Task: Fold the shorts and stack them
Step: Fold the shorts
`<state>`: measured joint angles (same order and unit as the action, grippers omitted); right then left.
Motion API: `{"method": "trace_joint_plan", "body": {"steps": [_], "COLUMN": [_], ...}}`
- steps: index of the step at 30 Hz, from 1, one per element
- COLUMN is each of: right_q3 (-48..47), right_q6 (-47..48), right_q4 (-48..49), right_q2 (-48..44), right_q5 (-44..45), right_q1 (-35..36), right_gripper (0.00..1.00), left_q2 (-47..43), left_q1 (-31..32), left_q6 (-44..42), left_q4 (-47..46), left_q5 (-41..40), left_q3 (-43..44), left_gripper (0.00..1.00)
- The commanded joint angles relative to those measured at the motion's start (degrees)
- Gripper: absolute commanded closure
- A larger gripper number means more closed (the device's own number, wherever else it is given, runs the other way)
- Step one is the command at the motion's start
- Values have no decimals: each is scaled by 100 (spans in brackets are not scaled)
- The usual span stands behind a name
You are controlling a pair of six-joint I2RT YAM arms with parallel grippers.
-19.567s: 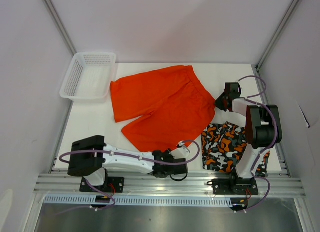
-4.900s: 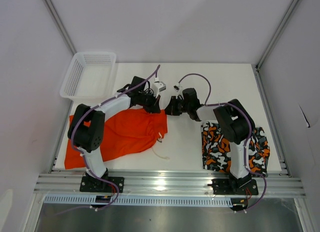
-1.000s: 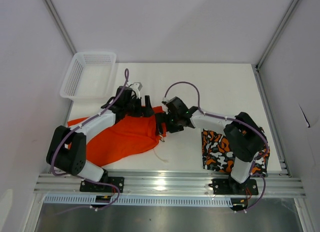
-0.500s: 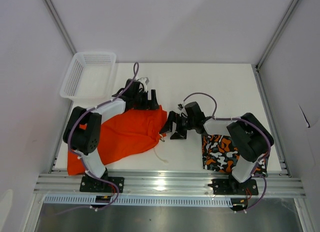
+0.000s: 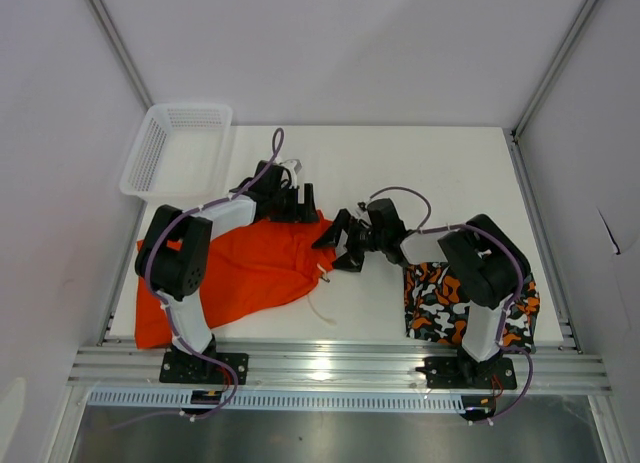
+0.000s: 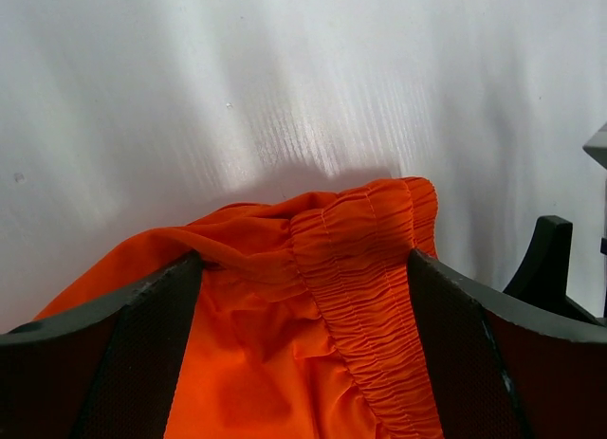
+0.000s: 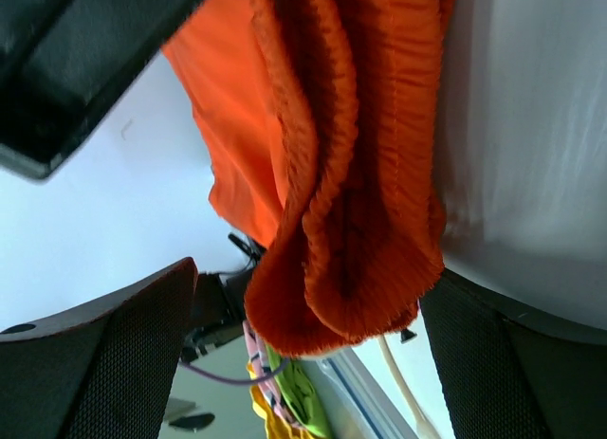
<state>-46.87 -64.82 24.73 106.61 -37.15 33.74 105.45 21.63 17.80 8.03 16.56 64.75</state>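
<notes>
The orange shorts (image 5: 250, 268) are shown folded over at the near left, the patterned shorts (image 5: 450, 298) folded at the near right. The left gripper (image 5: 299, 199) and right gripper (image 5: 335, 245) are spread astride the bunched waistband (image 6: 365, 268), nothing pinched. Were one layer caught, the fold could be dragged open.

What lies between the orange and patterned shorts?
Top view: the open right hand beside the orange shorts, then its arm and bare table up to the patterned shorts.

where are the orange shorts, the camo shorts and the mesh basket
orange shorts (image 5: 250, 273): top view, middle of the fabric
patterned shorts (image 5: 432, 301): top view, left half of the fabric
white mesh basket (image 5: 141, 155): top view, left wall
</notes>
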Motion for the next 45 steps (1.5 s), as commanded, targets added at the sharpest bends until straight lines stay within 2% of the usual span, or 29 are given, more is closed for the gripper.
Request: {"method": "trace_joint_plan", "body": {"steps": [1,3,6,7,9,10,12,13,15,18,22,23,26,28,30,32,33,35,42,45], "right_q3": [-444,-524,-613,-604,-551,-534,-446,-428,-410,-402,-349,-340,-288,-218,-165,-59,-15,238,363,521], "right_q6": [55,197,434,452,505,514,496,479,505,540,540,549,637,672,698,725,716,629,102,-285], "right_q4": [-634,-1073,-1426,-1453,-1462,-1436,-1279,-1226,-1103,-953,-742,-724,-776,-855,-961,-1171,-1277,-1295,-1234,-787], "right_q2": [115,62,-8,-8,-17,0,35,62,150,281,334,317,194,45,-78,-298,-403,-772,-668,-492], "right_q5": [312,566,840,867,963,964,946,920,823,709,603,586,559,586,638,805,936,1191,981,955], "right_q1": [-16,19,63,54,54,63,45,45,45,45,89,89,63,37,10,10,1,54,255,396], "right_gripper": [1,1,14,24,34,46,55,67,68,93,98,97,53,28,21,18,11,5,2,2], "left_q2": [55,81,116,142,178,178,160,134,116,90,55,46,2,-15,-16,-16,-7,-15,-42,-86], "left_q1": [17,17,17,17,17,17,17,17,17,17,17,17,26,26,26,35,35,35,61,87], "left_q6": [-145,-145,-163,-163,-154,-154,-137,-137,-137,-154,-137,-137,-145,-154,-163,-163,-163,-172,-163,-172], "left_q4": [-153,-170,-170,-170,-144,-153,-170,-179,-179,-162,-214,-223,-223,-188,-188,-171,-179,-153,-109,-83], "left_q5": [155,164,164,164,172,216,234,243,243,252,304,313,313,304,278,261,252,234,164,137], "left_q3": [205,213,257,275,292,310,284,284,266,257,187,143,108,99,117,108,99,125,134,126], "left_gripper": [10,10,11,11,11,12,11,12,12,12,12,12,12,12,13,13,13,13,13,13]}}
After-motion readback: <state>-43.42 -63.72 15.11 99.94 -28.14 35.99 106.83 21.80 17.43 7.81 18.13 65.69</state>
